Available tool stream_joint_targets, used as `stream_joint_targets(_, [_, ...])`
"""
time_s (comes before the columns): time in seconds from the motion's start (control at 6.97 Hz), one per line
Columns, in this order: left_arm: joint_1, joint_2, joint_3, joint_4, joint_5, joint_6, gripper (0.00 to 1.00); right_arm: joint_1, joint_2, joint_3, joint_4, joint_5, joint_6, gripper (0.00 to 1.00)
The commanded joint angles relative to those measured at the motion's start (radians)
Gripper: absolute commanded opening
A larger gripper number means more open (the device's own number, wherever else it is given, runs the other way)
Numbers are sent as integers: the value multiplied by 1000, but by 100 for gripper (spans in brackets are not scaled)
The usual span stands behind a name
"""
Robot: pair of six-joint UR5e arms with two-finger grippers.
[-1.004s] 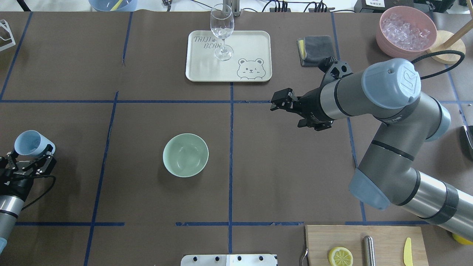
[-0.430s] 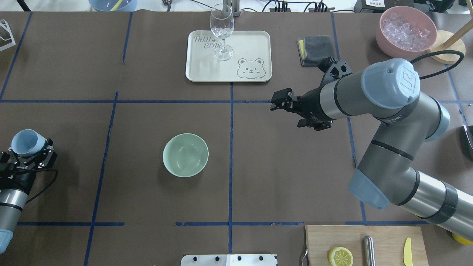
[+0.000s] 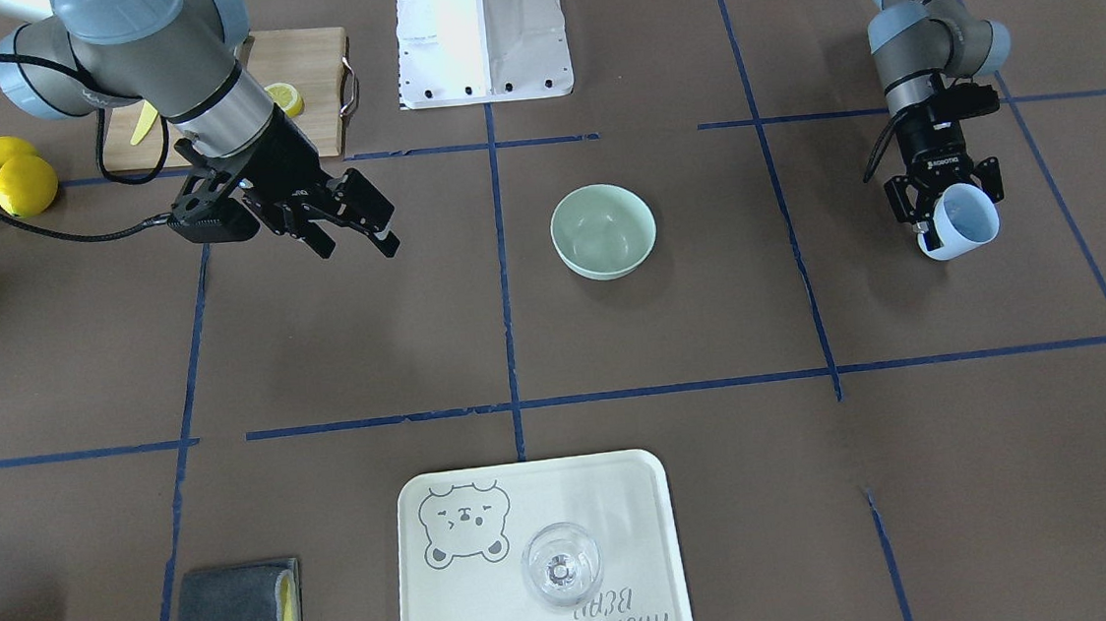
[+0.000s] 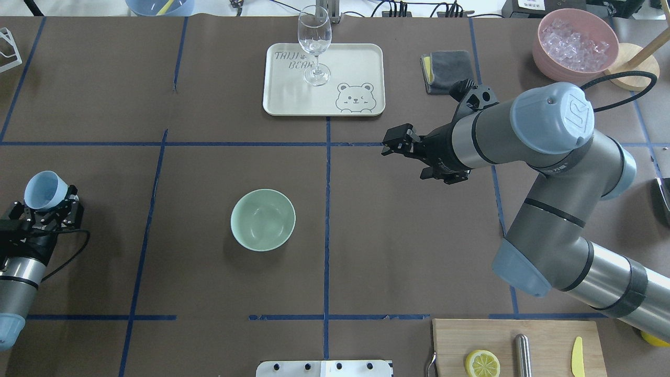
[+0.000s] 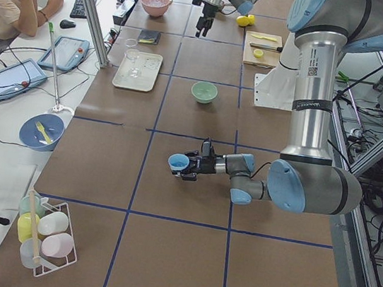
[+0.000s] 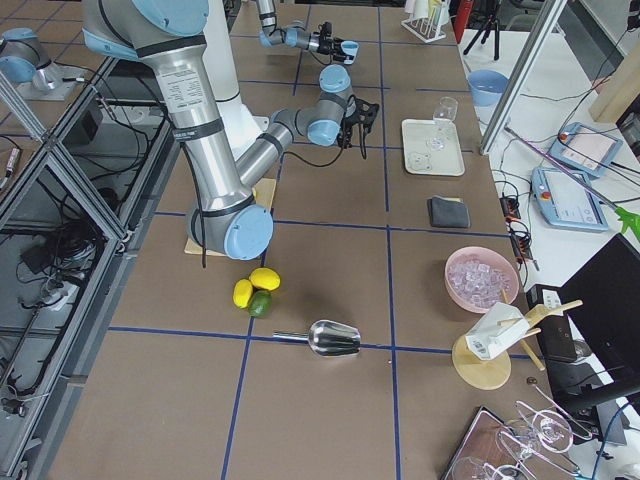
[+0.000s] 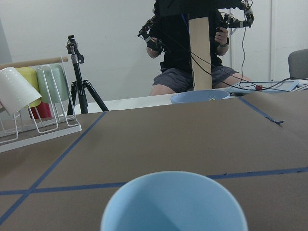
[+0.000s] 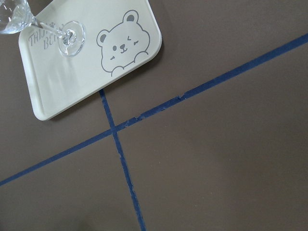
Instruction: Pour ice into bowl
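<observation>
Here, at the near left of the bench, the left hand was clamped on the light blue cup, gripping it from the side with the mouth about upward. Whether any cubes lay inside could not be told; the wrist view showed only the upper inner wall. The bowl stood empty further in, toward the middle, well apart from the cup.

The step in hand looked to be the carry to the bowl. It would go best with the cup kept level the whole way and brought low over the bowl's centre rather than its rim. Only then should it be tipped, slowly, so that hard, slick cubes slid out instead of bouncing off the smooth wall.

Beyond the bowl, the right hand hovered with its fingers spread and nothing between them, out of the likely path. Farther off, a wine glass stood on the tray. At the far right corner, the only ice plainly seen was heaped in the pink container.
</observation>
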Motion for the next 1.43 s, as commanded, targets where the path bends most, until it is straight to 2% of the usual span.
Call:
stream_joint_targets(0.0, [-54, -35, -99, -102, -82, 345, 0, -1, 0, 2, 0, -5, -2, 100])
stream_joint_targets(0.29, [-62, -101, -217, -92, -108, 606, 0, 0, -8, 0, 0, -5, -8, 100])
stream_joint_targets(0.43, [-64, -101, -320, -92, -124, 855, 0, 3, -13, 11, 0, -5, -7, 100])
stream_joint_targets(0.57, [-54, -105, -341, -89, -141, 1047, 0, 5, -16, 14, 0, -5, -5, 100])
stream_joint_targets(0.72, [-41, -109, -351, -84, -170, 1131, 0, 3, -16, 11, 0, -5, -5, 100])
stream_joint_targets(0.86, [-27, -140, -355, 7, -197, 1133, 0, 3, -16, 8, 0, -5, -5, 100])
stream_joint_targets(1.15, [-22, -258, -368, 366, -198, 1140, 0, 3, -20, 5, 0, -3, -8, 100])
stream_joint_targets(1.29, [-4, -260, -388, 459, -199, 1140, 0, 2, -20, 2, 0, -3, -7, 100])
